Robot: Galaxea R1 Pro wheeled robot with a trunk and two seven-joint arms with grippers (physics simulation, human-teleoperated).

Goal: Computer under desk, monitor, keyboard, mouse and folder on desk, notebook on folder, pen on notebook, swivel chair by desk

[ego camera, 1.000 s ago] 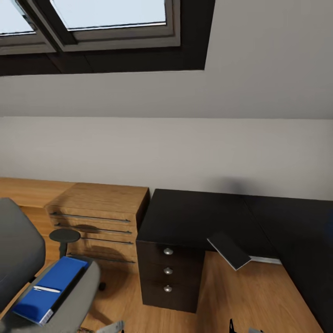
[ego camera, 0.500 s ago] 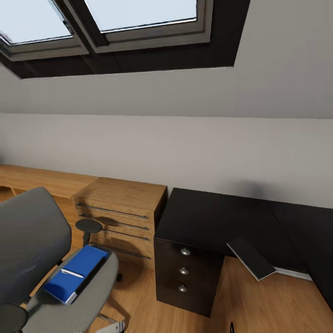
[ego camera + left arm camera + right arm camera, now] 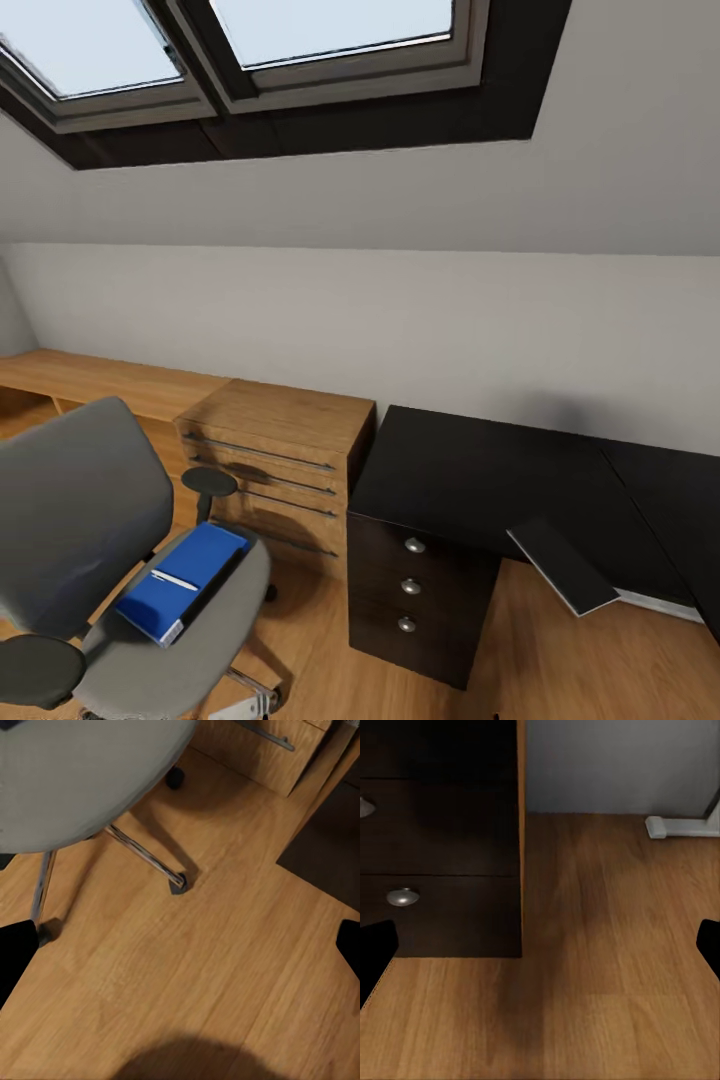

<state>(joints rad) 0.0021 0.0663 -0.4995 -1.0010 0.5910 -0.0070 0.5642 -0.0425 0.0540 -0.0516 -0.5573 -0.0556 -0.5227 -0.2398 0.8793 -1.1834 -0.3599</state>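
Note:
The swivel chair [image 3: 195, 655] stands at the lower left with the front of its grey back [image 3: 70, 520] turned toward me. A blue folder [image 3: 200, 565] lies on the seat with a white pen [image 3: 175, 580] on top. I cannot tell a notebook apart from the folder. The black desk [image 3: 470, 475] runs along the wall at the right. A slim dark slab, apparently the keyboard [image 3: 562, 565], sits tilted at the desk's front edge. Monitor, computer and mouse are out of view. My left gripper [image 3: 180, 949] is open over the floor beside the chair base. My right gripper [image 3: 540, 949] is open in front of the desk drawers.
A black drawer unit [image 3: 412, 590] stands under the desk's left end. Beside it is an oak chest of drawers [image 3: 275, 455], and a low oak shelf [image 3: 100, 380] runs along the wall. A sloped ceiling with skylights [image 3: 330, 20] hangs above. A white desk foot [image 3: 679, 827] rests on the floor.
The camera has swung left, so the whole picture has shifted right and more of the chair shows. Nothing on the chair or desk has visibly moved.

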